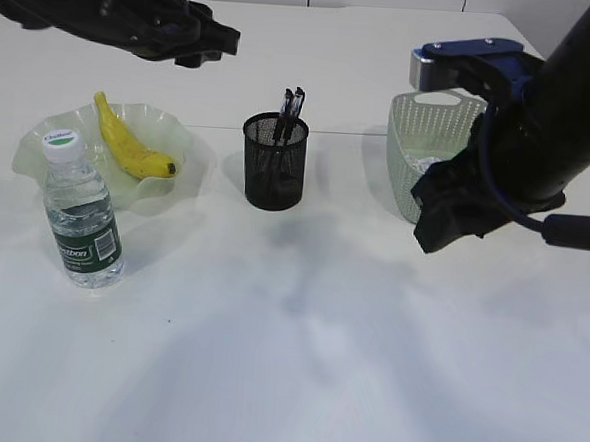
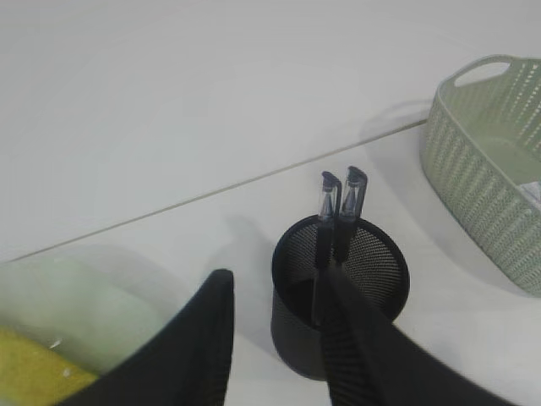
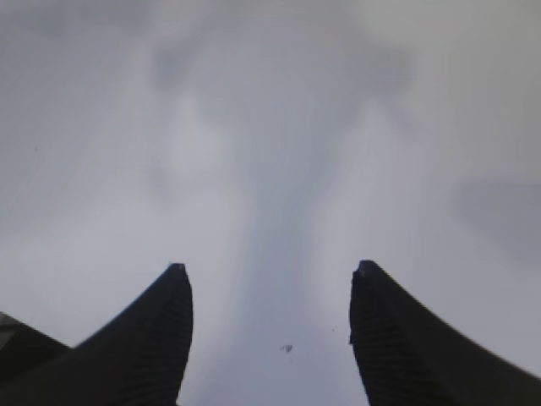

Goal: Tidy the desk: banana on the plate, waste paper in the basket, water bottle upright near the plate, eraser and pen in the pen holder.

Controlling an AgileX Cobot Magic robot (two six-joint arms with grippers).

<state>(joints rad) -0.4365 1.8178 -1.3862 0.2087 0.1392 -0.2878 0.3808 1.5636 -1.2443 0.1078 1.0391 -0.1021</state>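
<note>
Two pens [image 1: 290, 109] stand upright in the black mesh holder [image 1: 273, 165].

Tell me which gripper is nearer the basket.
Right. The right gripper hangs just in front of the basket; the left gripper is up in the air to the left of the pen holder, far from the basket.

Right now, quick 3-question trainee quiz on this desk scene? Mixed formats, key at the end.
1. True or false: the banana lies on the plate.
2. Multiple choice: the water bottle is A) lying flat, B) upright in front of the plate, C) inside the basket.
3. Fill in: two pens stand in the ___.

Key
1. True.
2. B.
3. Pen holder.
</note>
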